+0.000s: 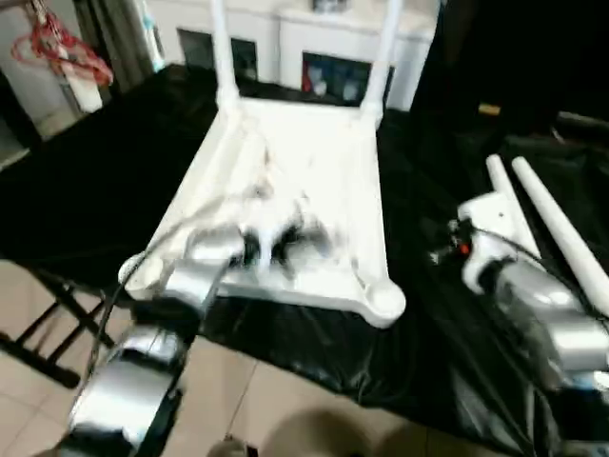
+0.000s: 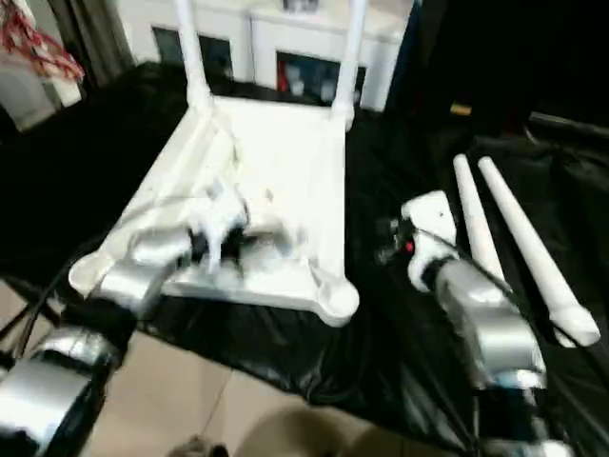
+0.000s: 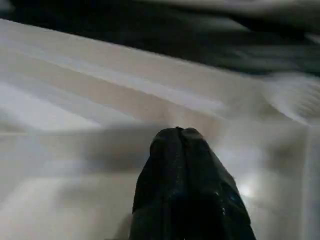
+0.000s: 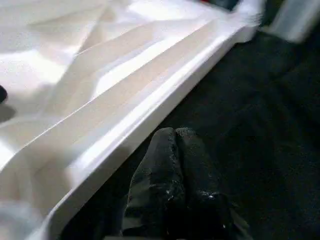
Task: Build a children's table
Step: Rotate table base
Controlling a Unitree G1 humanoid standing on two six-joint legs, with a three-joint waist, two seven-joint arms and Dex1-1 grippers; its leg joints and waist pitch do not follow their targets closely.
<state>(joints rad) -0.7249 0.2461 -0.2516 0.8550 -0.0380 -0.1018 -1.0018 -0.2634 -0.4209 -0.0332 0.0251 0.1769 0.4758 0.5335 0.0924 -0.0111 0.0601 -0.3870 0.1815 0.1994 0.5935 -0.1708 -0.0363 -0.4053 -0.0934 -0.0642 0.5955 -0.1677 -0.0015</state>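
behind the bench stood a white cabinet. nearby, the children's table lay upside down on the black-draped bench, two legs up at its far corners, two loose legs by the right edge. left gripper (fingers pressed together, empty) hovered over the ribbed underside; right gripper, closed and empty, sat beside the top's rim, forearm outstretched.

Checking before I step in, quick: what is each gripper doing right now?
Left gripper: shut, empty, over the table top's underside.
Right gripper: shut, empty, over the black cloth.
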